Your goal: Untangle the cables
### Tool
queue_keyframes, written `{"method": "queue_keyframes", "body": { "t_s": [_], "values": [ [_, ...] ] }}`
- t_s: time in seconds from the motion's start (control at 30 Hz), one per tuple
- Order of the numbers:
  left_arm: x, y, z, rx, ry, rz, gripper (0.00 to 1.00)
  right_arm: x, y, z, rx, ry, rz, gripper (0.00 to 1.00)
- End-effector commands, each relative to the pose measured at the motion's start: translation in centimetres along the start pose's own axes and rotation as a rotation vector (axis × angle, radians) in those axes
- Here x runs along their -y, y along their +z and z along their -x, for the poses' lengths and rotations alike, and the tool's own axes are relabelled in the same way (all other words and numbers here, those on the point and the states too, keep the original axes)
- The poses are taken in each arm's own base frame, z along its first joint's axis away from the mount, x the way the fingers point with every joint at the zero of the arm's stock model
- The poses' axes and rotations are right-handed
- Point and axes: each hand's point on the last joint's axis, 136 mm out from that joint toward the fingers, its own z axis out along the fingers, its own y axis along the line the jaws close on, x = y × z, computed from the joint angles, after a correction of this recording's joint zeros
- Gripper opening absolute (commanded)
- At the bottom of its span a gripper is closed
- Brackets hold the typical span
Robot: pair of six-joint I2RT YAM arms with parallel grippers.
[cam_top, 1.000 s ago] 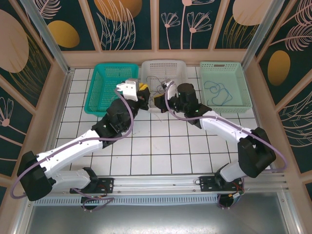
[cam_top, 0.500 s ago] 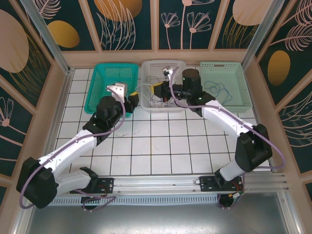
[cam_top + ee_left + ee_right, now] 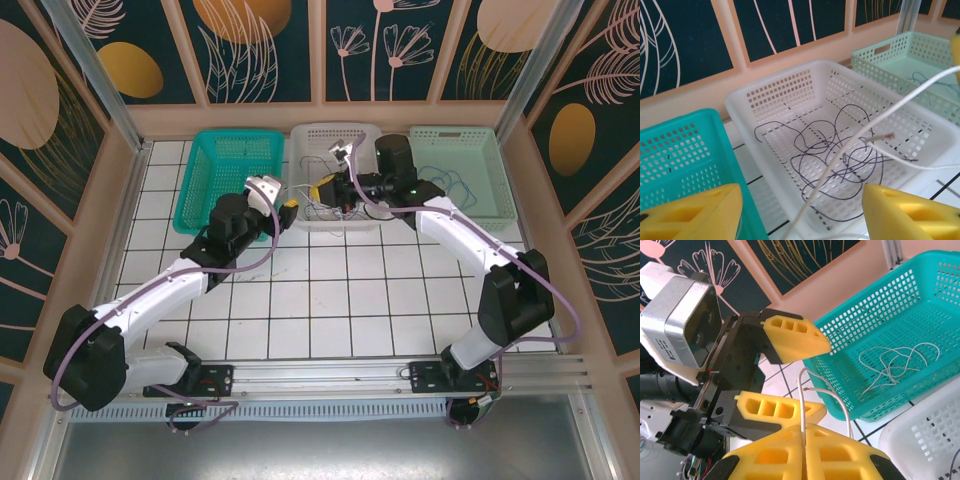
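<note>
Right gripper (image 3: 802, 432), extended over white basket (image 3: 770, 75), pinches pale cable (image 3: 801, 395); left gripper (image 3: 801, 192) agape.

I can read no text, label, brand or number anywhere; faint dark marks on the silver box-shaped camera housing (image 3: 682, 320) are too blurred to read.

arms (image 3: 150, 300): white links, black joints | cords (image 3: 277, 225): mauve | left hand (image 3: 801, 195), right hand (image 3: 802, 432): yellow fingers (image 3: 905, 215)

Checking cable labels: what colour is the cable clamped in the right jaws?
Pale white. The cable shows best in the right wrist view.
</note>
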Motion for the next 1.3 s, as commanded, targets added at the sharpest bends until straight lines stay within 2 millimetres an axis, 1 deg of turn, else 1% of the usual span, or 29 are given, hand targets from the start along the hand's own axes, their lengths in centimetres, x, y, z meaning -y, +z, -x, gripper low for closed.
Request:
{"method": "queue_keyframes", "body": {
  "t_s": [0.0, 0.1, 0.2, 0.3, 0.37, 0.43, 0.47, 0.6, 0.73, 0.8, 0.83, 0.9, 0.93, 0.97, 1.0, 1.07, 1.1, 1.13, 1.17, 1.23, 1.27],
  "values": [
    [-0.1, -0.8, 2.5, 0.061, 0.121, 0.000, 0.65, -0.8, -0.5, 0.1, -0.036, -0.037, 0.062, 0.09],
    [0.1, -1.0, 2.5, 0.053, 0.186, -0.015, 0.66, -0.7, -0.7, -0.5, -0.070, -0.031, 0.084, 0.09],
    [0.6, -0.8, 2.5, 0.043, 0.226, -0.043, 0.65, -1.5, -0.9, -1.0, -0.094, -0.035, 0.136, 0.08],
    [1.5, -0.5, 2.7, 0.039, 0.249, -0.097, 0.65, -1.9, -1.2, -1.4, -0.105, -0.042, 0.160, 0.08],
    [1.7, -0.1, 2.7, 0.035, 0.260, -0.107, 0.64, -2.4, -1.3, -1.6, -0.113, -0.047, 0.185, 0.08],
    [1.9, 0.3, 2.6, 0.025, 0.275, -0.124, 0.61, -2.9, -1.5, -1.8, -0.120, -0.054, 0.205, 0.08],
    [2.2, 0.5, 2.5, 0.018, 0.280, -0.144, 0.57, -2.9, -1.6, -1.8, -0.122, -0.057, 0.206, 0.08],
    [3.5, 1.3, 1.8, -0.027, 0.282, -0.226, 0.32, -2.9, -2.1, -1.6, -0.108, -0.060, 0.206, 0.08],
    [3.8, 1.3, 1.9, -0.027, 0.283, -0.246, 0.08, -2.5, -2.5, -1.4, -0.101, -0.058, 0.187, 0.08],
    [3.7, 1.1, 2.1, -0.026, 0.284, -0.243, 0.00, -2.1, -2.8, -1.3, -0.093, -0.049, 0.169, 0.08],
    [3.6, 1.0, 2.0, -0.030, 0.283, -0.238, 0.00, -1.9, -2.9, -1.3, -0.090, -0.047, 0.163, 0.09],
    [2.9, 0.9, 2.4, -0.021, 0.265, -0.195, 0.00, -1.5, -3.0, -1.4, -0.089, -0.039, 0.140, 0.15],
    [2.0, 1.0, 2.8, -0.013, 0.240, -0.153, 0.00, -1.2, -3.0, -1.5, -0.090, -0.034, 0.128, 0.21],
    [1.3, 1.1, 3.4, -0.003, 0.206, -0.115, 0.00, -0.9, -3.0, -1.6, -0.089, -0.029, 0.112, 0.30],
    [0.5, 1.1, 3.9, 0.006, 0.167, -0.081, 0.00, -0.2, -2.9, -1.8, -0.090, -0.015, 0.079, 0.36],
    [-0.7, 1.0, 4.7, 0.017, 0.105, -0.028, 0.00, 0.6, -2.8, -2.5, -0.090, 0.010, 0.050, 0.41],
    [-1.3, 0.6, 6.3, 0.055, 0.077, -0.010, 0.00, 1.1, -2.8, -2.7, -0.084, 0.026, 0.034, 0.45],
    [-1.8, 0.2, 7.3, 0.081, 0.048, 0.007, 0.00, 1.5, -2.8, -2.9, -0.075, 0.043, 0.021, 0.52],
    [-2.2, -0.1, 8.0, 0.101, 0.021, 0.021, 0.00, 1.9, -2.9, -3.1, -0.065, 0.058, 0.005, 0.56],
    [-3.5, -0.8, 9.2, 0.127, -0.034, 0.056, 0.00, 2.5, -3.1, -3.3, -0.036, 0.077, -0.023, 0.56],
    [-3.8, -1.0, 9.6, 0.133, -0.046, 0.062, 0.00, 2.6, -3.1, -3.4, -0.027, 0.084, -0.029, 0.56]
  ]
}}
